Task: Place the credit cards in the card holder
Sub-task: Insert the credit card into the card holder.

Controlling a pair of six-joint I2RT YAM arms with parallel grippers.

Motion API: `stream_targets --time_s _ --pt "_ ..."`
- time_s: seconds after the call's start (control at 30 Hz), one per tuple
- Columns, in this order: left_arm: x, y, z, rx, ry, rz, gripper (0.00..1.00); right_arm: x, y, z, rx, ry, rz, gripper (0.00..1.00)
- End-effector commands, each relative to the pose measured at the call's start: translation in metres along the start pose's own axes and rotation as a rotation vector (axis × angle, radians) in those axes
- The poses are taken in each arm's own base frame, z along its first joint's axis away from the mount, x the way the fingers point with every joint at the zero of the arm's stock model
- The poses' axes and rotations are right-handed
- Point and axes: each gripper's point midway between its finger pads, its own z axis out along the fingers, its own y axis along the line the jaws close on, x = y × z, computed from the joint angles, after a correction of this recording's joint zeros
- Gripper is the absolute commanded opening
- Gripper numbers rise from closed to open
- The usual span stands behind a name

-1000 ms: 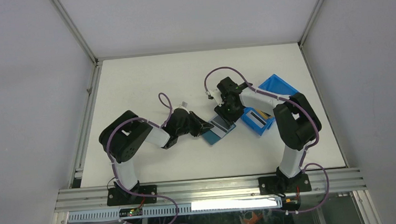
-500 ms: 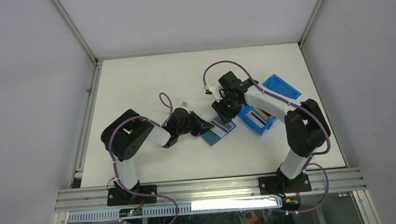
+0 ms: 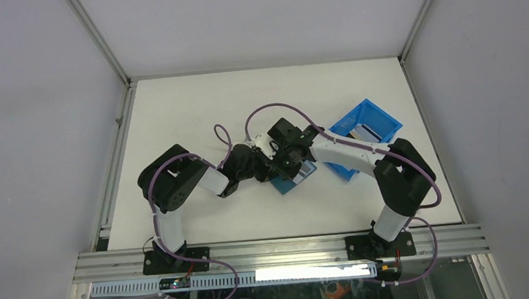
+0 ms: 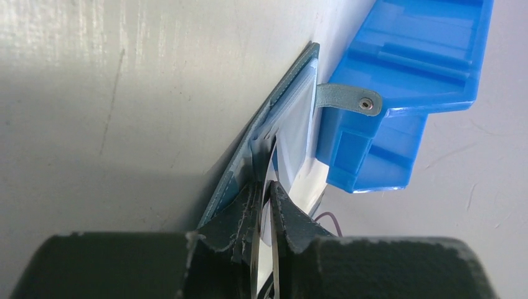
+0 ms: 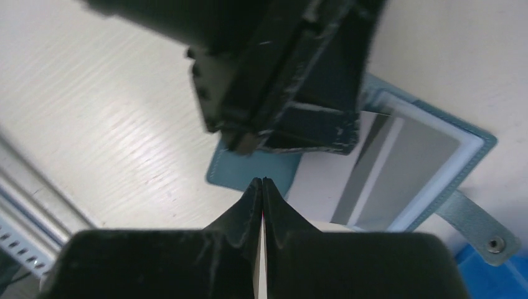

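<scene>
The card holder (image 3: 296,178) is lying open and flat on the white, faintly streaked table (image 3: 196,112) at the centre of the overhead view. Its grained teal cover is framing a pale-rimmed pocket. In the right wrist view a smooth grey card (image 5: 405,159) with a lighter stripe is showing in that pocket. The snap tab (image 5: 476,230), with its small metal button, is sticking out toward the lower right.

The left gripper (image 4: 264,187) is pinching a thin pale layer at the holder's near edge, its matte black fingers almost together. The right gripper (image 5: 261,187) is sitting at the holder's lower-left edge with its fingers pressed together on nothing; whether it is touching the cover cannot be told.

The two grippers are crowding each other, with the left one's black body filling the top of the right wrist view and covering part of the holder. The glossy bright-blue bin (image 3: 366,132) is sitting just to the right, its stepped wall beside the tab. The table is stretching wide toward the upper left.
</scene>
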Motion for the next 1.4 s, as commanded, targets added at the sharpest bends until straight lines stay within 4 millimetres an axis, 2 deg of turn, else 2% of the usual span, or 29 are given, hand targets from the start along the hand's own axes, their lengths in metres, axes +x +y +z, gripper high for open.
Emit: stream_targets --time_s 0.0,0.2,0.4,0.6,0.7,0.87,1.17,1.37 --pt "0.0 0.013 0.002 -0.036 0.011 -0.028 0.1 -0.022 -0.033 0.006 0.183 -0.066 0.089 0.01" --pt "-0.001 0.013 0.003 -0.032 0.012 -0.034 0.1 -0.01 -0.031 0.014 0.199 -0.071 0.136 0.01" --pt "-0.001 0.013 0.003 -0.03 0.014 -0.037 0.11 -0.009 -0.016 0.018 0.126 -0.091 0.17 0.02" --pt "-0.001 0.013 0.003 -0.031 0.016 -0.038 0.11 -0.014 -0.013 0.017 0.11 -0.107 0.195 0.02" --pt "-0.001 0.013 0.004 -0.028 0.017 -0.039 0.11 -0.009 -0.021 0.021 0.157 -0.09 0.208 0.02" --pt "0.0 0.014 0.004 -0.034 0.018 -0.043 0.15 -0.007 -0.047 0.022 0.301 -0.087 0.24 0.04" --pt "0.0 0.013 0.004 -0.04 0.02 -0.045 0.2 -0.006 -0.064 0.018 0.402 -0.086 0.256 0.06" --pt "-0.001 0.013 0.003 -0.04 0.018 -0.046 0.21 -0.006 -0.066 0.017 0.418 -0.087 0.261 0.06"
